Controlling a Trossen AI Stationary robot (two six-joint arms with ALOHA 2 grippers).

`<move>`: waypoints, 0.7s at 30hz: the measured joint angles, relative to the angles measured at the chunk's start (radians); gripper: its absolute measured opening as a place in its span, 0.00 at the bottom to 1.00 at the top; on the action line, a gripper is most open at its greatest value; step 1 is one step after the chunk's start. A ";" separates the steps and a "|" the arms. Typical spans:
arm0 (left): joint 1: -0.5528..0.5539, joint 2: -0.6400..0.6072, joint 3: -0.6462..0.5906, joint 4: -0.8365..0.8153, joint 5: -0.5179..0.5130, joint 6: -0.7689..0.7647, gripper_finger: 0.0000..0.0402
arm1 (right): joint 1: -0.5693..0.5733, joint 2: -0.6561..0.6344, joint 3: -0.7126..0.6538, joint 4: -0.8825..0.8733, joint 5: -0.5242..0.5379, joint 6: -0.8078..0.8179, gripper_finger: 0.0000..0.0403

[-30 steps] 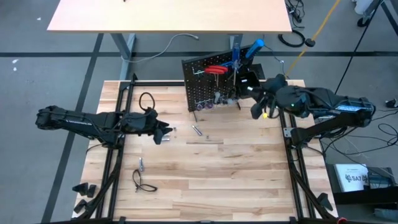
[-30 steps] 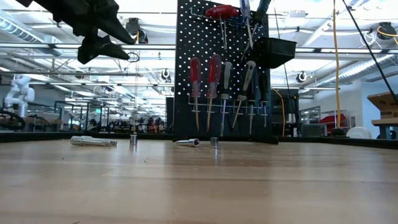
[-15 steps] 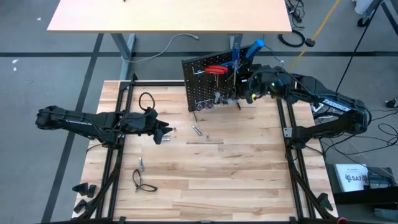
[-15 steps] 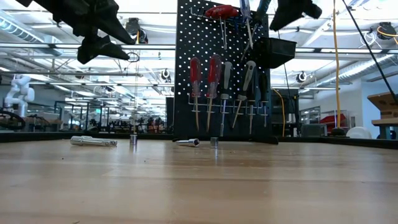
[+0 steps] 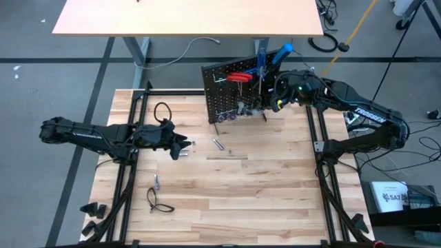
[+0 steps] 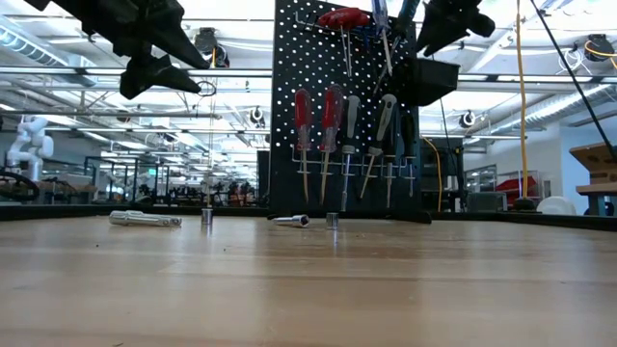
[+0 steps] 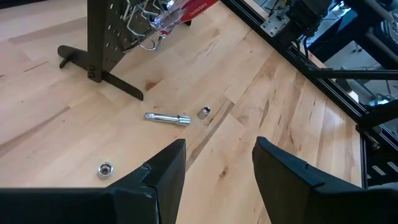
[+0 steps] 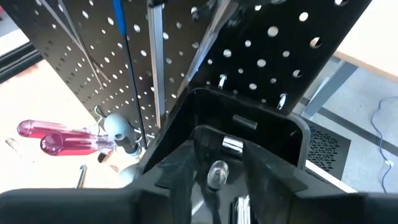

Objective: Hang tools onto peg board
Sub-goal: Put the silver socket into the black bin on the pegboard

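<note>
The black peg board [image 5: 227, 89] stands at the table's far middle. Red- and grey-handled screwdrivers [image 6: 328, 125] hang by their handles in its silver rail. My right gripper [image 5: 279, 96] is open just above the board's small black bin [image 8: 273, 124]. A round silver bit [image 8: 217, 174] shows between its fingers, with other silver bits [image 8: 232, 145] in the bin; I cannot tell whether the fingers touch it. My left gripper [image 5: 180, 146] is open and empty above the table's left middle. A silver bar [image 7: 166, 117] and small sockets [image 7: 204, 112] lie flat on the table.
Another socket [image 7: 106, 168] lies near my left gripper. A small silver piece [image 5: 156, 181] and a black cable loop [image 5: 160, 203] lie at the near left. The board's thin feet [image 7: 115, 84] stick out over the wood.
My right gripper has gone from beside the board's right end toward the table's far side, coming in over the black bin; in the last half second it has shifted only slightly there. My left arm has kept still.
</note>
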 joint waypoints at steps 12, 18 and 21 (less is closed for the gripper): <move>0.000 0.000 0.001 -0.028 0.002 0.053 0.47 | 0.013 -0.007 0.000 0.019 -0.012 -0.025 0.43; 0.000 0.014 -0.005 -0.108 0.001 0.095 0.47 | 0.056 -0.034 -0.001 0.056 -0.120 -0.047 0.42; 0.000 0.044 -0.024 -0.106 0.000 0.105 0.47 | 0.102 -0.055 -0.001 0.093 -0.152 -0.047 0.42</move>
